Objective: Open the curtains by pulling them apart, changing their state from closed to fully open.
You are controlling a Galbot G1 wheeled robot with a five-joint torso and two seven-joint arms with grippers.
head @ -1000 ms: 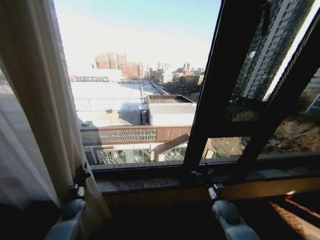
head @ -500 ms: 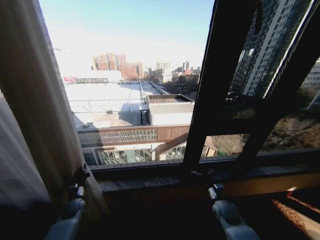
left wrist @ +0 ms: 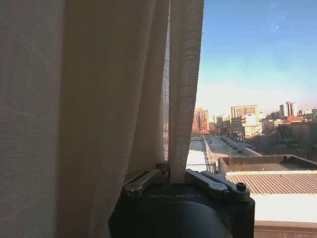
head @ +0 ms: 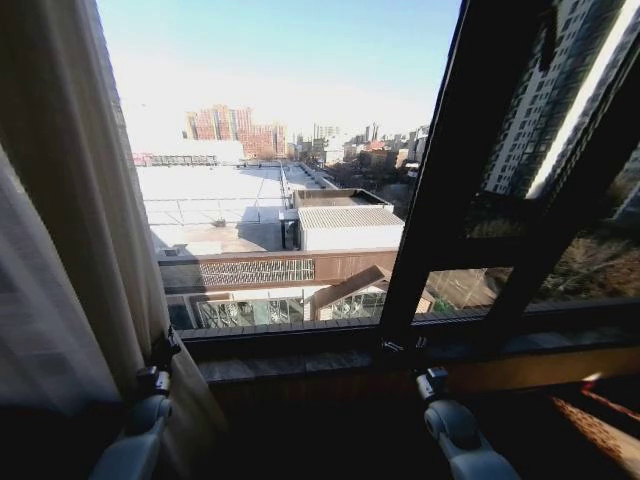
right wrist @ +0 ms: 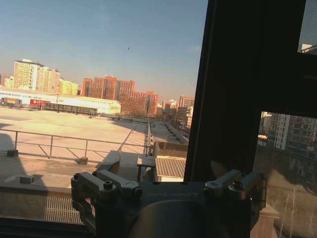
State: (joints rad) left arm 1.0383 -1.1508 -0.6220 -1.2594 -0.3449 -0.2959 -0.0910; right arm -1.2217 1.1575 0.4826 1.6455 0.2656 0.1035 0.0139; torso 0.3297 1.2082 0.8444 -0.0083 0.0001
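**Curtain gathered at the left of the window, left claw clamped on its edge**

The landmark here is the dark window frame post [head: 440,180], which runs tilted from the upper right of the head view down to the stone sill [head: 300,362].

The curtains [head: 70,230] hang well to the left of that post as a bunched, pleated mass of sheer off-white fabric, reaching down past the sill. Between the fabric's edge and the post the glass is uncovered, showing a flat rooftop [head: 215,200] and distant red-brick towers [head: 235,125] under a clear sky. To the right of the post, the window panes show a tall pale apartment block [head: 560,90].

The left claw [head: 165,350] sits low, far left of the post, right against the inner edge of the curtain at about sill height. In the left wrist view its two metal fingers [left wrist: 143,181] are drawn in around a narrow fold of the curtain [left wrist: 184,89], which rises straight up from between them; the claw is clamped on that fold, with the rest of the fabric filling the space beside it.

The right claw [head: 405,347] is held near the foot of the post, just above the sill, touching no fabric. In the right wrist view its fingers [right wrist: 116,186] are spread wide apart with nothing between them, and the post stands dark just beyond it.
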